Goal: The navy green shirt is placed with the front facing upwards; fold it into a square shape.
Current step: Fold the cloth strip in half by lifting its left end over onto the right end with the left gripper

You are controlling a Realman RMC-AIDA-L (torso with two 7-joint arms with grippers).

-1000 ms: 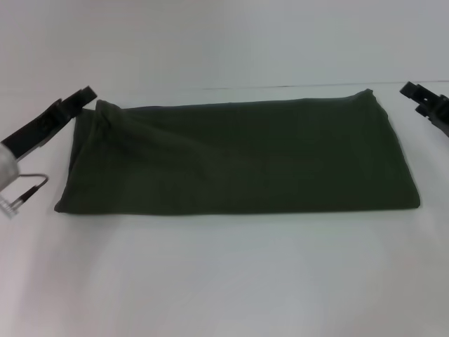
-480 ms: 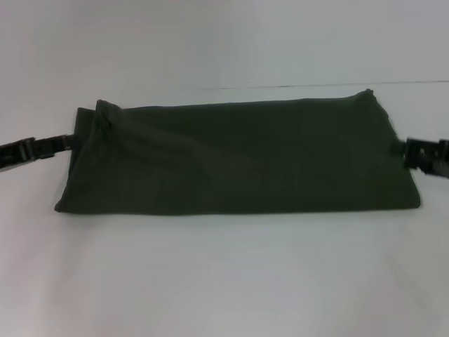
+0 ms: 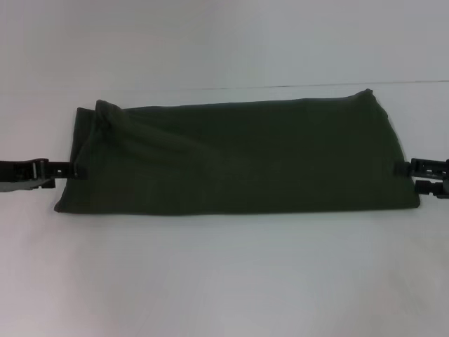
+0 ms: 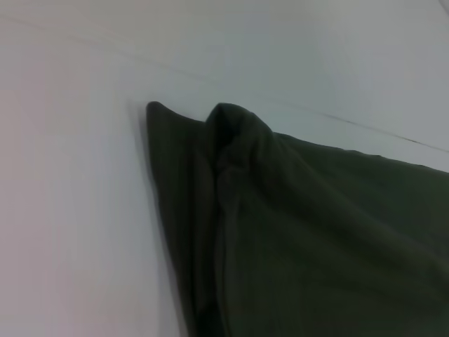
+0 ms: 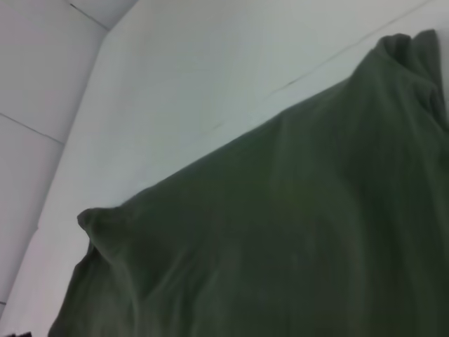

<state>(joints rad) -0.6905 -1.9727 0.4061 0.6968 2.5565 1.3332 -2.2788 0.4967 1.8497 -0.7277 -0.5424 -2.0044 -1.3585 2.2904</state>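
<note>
Olive navy green shirt (image 3: 238, 158), folded to long band, frame centre on white table (image 3: 224, 281). Left gripper (image 3: 70, 170) at its left edge, right gripper (image 3: 405, 168) at right edge; right one open; can't tell left's opening, or grip on either. Risk: uneven lift skews fold, bunched upper-left corner drags.

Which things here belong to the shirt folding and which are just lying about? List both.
Part of the job:
- navy green shirt, folded to a long band
- left tool, at its left end
- right tool, at its right end

Just there:
- white table
</note>
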